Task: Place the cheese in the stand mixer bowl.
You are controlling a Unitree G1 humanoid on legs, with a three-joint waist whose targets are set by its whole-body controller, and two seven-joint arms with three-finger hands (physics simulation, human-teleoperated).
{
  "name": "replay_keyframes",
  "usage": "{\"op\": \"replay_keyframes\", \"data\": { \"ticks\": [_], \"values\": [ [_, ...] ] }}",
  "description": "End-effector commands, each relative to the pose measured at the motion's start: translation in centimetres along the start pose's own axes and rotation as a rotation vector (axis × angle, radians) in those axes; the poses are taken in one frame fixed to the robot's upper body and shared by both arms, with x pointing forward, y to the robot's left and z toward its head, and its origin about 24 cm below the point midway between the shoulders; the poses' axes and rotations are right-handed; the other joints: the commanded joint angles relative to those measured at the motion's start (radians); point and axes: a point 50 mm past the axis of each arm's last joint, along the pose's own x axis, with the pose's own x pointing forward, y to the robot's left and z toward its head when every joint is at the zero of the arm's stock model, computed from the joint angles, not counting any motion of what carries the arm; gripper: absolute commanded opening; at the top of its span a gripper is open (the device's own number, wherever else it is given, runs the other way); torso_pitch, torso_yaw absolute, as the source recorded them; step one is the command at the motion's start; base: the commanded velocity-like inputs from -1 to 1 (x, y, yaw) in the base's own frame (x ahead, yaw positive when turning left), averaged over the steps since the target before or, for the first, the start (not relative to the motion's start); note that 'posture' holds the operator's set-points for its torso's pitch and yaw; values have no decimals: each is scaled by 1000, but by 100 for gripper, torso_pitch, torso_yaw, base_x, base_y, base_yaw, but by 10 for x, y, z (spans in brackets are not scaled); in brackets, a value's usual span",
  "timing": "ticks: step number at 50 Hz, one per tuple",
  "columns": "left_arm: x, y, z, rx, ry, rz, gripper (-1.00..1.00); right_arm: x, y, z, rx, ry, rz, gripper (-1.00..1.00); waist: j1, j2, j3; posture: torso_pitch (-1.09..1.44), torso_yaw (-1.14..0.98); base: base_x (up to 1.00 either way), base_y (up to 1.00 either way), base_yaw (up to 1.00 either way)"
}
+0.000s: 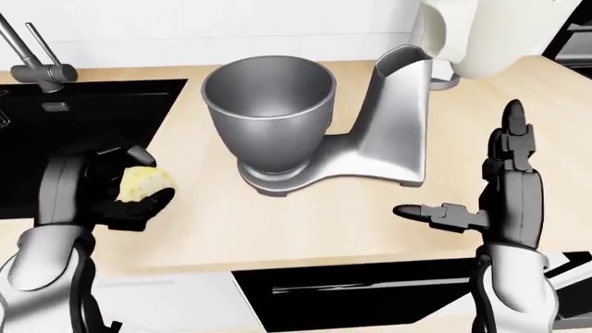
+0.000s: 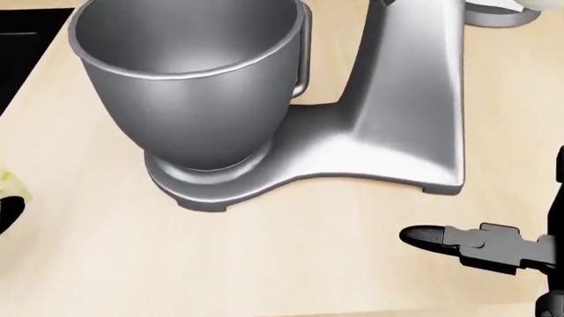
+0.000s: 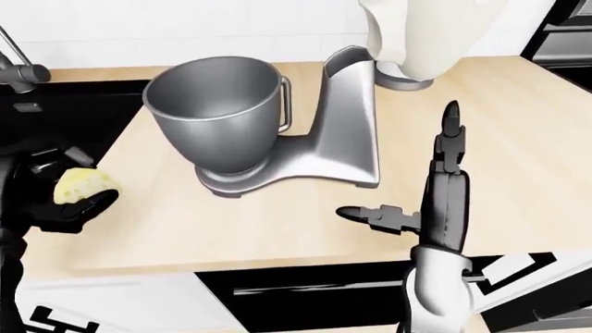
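A yellow piece of cheese (image 1: 142, 183) sits in my left hand (image 1: 119, 193), whose black fingers close round it, at the left of the left-eye view, over the wooden counter's left end. The steel mixer bowl (image 1: 268, 111) stands empty on the stand mixer's base (image 1: 328, 163), up and to the right of the cheese. My right hand (image 1: 481, 187) is open to the right of the mixer, fingers pointing up and thumb (image 2: 432, 236) stretched left, holding nothing. In the head view only a sliver of cheese (image 2: 12, 186) shows at the left edge.
A black sink (image 1: 83, 132) with a tap (image 1: 37, 66) lies left of the wooden counter (image 1: 305, 222). The mixer's white tilted head (image 1: 481, 35) hangs above the bowl's right. A dark opening (image 1: 361, 291) runs below the counter's near edge.
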Motion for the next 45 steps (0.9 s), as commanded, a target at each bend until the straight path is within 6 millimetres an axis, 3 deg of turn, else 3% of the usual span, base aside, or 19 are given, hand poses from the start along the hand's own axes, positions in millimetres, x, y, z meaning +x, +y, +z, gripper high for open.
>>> {"op": "replay_keyframes", "data": {
  "ticks": [1, 11, 16, 22, 45],
  "values": [
    [-2, 5, 19, 20, -87, 29, -100, 0, -3, 12, 6, -75, -19, 100, 0, 5, -18, 0, 0, 0, 0, 0],
    [6, 16, 45, 33, -139, 55, -100, 0, -3, 12, 7, -76, -19, 100, 0, 6, -13, 0, 0, 0, 0, 0],
    [8, 18, 49, 35, -151, 69, -100, 0, -4, 11, 6, -75, -20, 100, -1, 6, -11, 0, 0, 0, 0, 0],
    [18, 23, 71, 52, -198, 101, -100, 1, -5, 12, 4, -81, -23, 100, -1, 7, -9, 0, 0, 0, 0, 0],
    [43, 22, 118, 42, -348, 144, -100, 1, -3, 12, 11, -86, -13, 100, -2, 3, -6, 0, 0, 0, 0, 0]
  ]
}}
